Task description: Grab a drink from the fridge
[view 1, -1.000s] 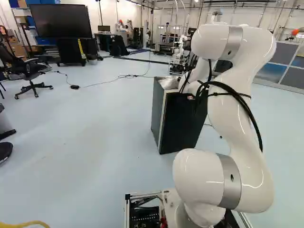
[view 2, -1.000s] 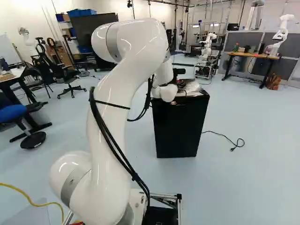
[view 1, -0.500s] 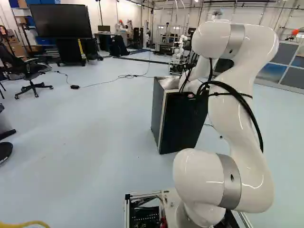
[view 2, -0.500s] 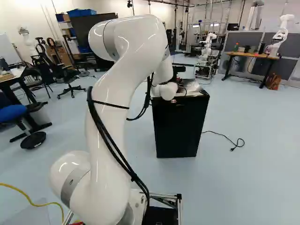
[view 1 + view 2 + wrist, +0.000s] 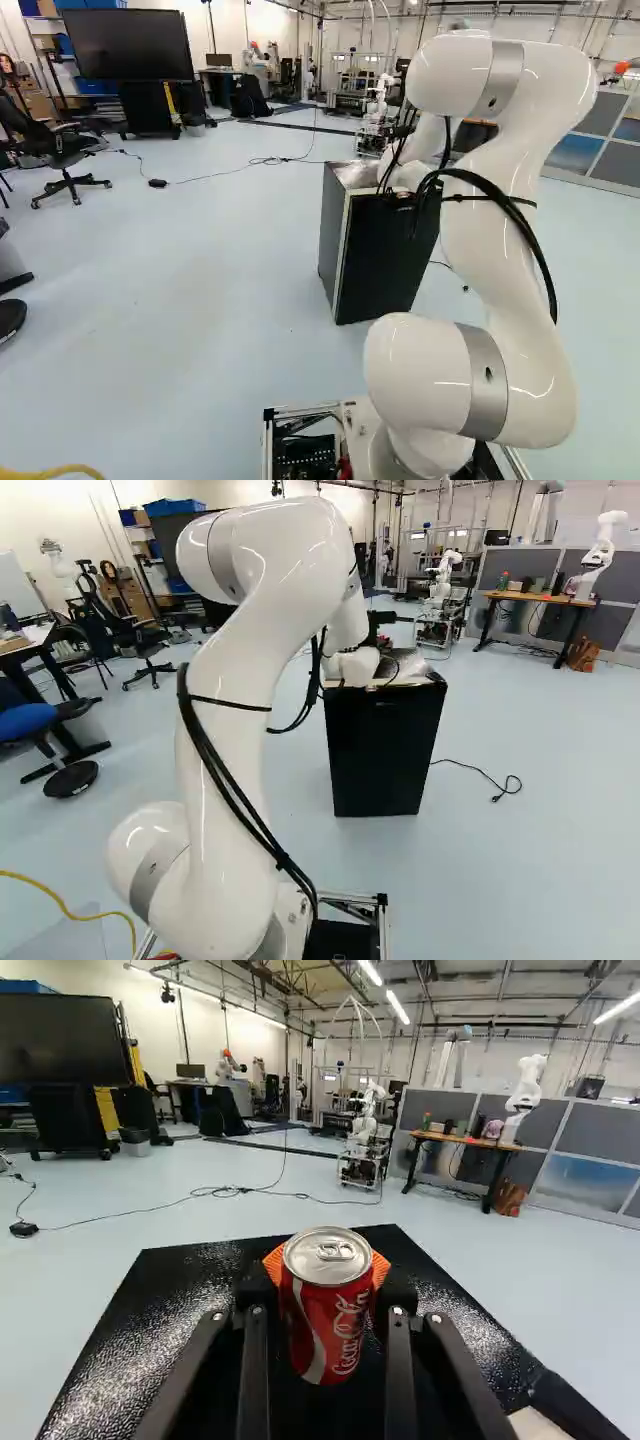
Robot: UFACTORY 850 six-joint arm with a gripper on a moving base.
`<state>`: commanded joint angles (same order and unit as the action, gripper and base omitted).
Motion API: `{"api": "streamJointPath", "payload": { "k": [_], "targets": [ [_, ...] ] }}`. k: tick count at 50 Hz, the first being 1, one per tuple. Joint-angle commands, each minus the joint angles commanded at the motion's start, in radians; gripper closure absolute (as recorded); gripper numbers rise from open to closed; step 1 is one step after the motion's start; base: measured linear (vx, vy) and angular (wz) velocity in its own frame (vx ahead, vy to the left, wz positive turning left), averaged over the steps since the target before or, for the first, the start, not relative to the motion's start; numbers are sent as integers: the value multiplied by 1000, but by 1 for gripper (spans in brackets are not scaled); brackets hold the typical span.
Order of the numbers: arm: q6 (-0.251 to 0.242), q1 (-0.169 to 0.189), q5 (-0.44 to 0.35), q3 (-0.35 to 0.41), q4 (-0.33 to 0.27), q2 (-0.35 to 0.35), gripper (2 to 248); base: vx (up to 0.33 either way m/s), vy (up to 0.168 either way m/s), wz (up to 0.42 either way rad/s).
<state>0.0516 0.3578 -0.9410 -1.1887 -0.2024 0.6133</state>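
The gripper [image 5: 380, 632] shows only as a dark part behind the white wrist, above the fridge's top in the right base view; its fingertips are hidden there. Seen from the wrist, the gripper [image 5: 328, 1285] is shut on a red can [image 5: 335, 1335], with orange pads [image 5: 380, 1268] against its two sides. The can stands upright, its silver lid and pull tab uppermost. Beneath and around it lies the glossy black top of the fridge [image 5: 150, 1310]; whether the can touches it I cannot tell. In the left base view the black fridge [image 5: 385, 265] stands beyond the arm's lower joints.
A power cable [image 5: 475, 770] lies on the floor to the right of the fridge. Farther off are a wooden-topped table [image 5: 465, 1141], another robot [image 5: 524, 1095], a wheeled frame [image 5: 365, 1155] and a large screen [image 5: 60, 1040]. An office chair [image 5: 65, 160] stands at the left of the left base view.
My arm has risen and its upper part has shifted, toward the left in the right base view. The dark gripper part sits a little higher above the fridge. The base has stayed still.
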Motion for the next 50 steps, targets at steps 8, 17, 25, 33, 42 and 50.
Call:
{"api": "streamJointPath", "payload": {
  "k": [8, 17, 25, 33, 42, 50],
  "targets": [
    [0, 0, 0, -2, 0, -13, 151, 0, 0, 0],
    [0, 0, 0, -4, 0, -27, 151, 0, 0, 0],
    [0, 0, 0, -6, 0, -34, 151, 0, 0, 0],
    [0, -1, 0, -4, 0, -36, 151, 0, 0, 0],
    [-1, -4, 1, 6, 2, -44, 151, 0, 0, 0],
    [-1, -9, 2, 23, 5, -57, 151, 0, 0, 0]
  ]
}}
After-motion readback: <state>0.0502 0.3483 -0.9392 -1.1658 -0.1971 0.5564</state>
